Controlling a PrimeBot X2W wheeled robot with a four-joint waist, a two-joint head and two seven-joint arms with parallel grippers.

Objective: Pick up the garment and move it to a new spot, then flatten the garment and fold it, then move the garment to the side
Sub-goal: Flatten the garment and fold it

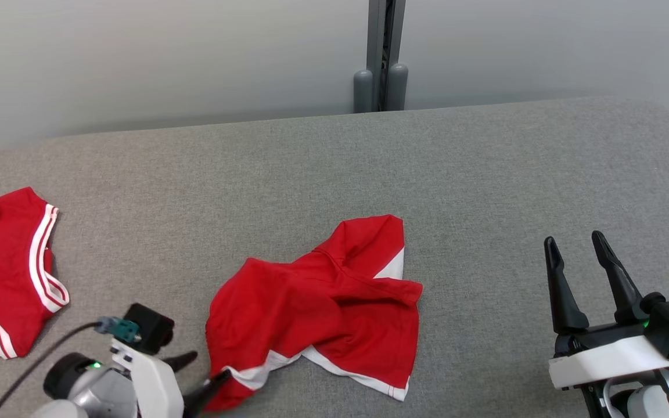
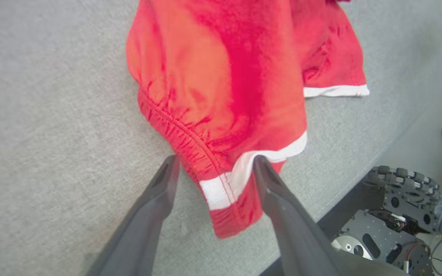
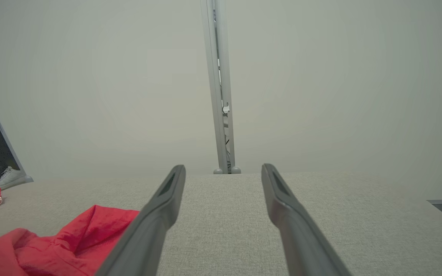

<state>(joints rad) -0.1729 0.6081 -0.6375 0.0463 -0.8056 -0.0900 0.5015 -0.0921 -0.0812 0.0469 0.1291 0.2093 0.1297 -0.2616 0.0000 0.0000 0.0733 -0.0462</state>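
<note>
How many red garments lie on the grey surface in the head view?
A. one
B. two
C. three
B: a crumpled garment lies in the middle, and a second garment lies at the left edge.

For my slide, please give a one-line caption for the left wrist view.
Open left fingers flank a white-trimmed corner of the crumpled red garment on the grey fabric surface.

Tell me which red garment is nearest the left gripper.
The crumpled garment at mid-table: its white-banded corner lies between the fingers of the open left gripper. The other garment lies apart at the left edge.
</note>
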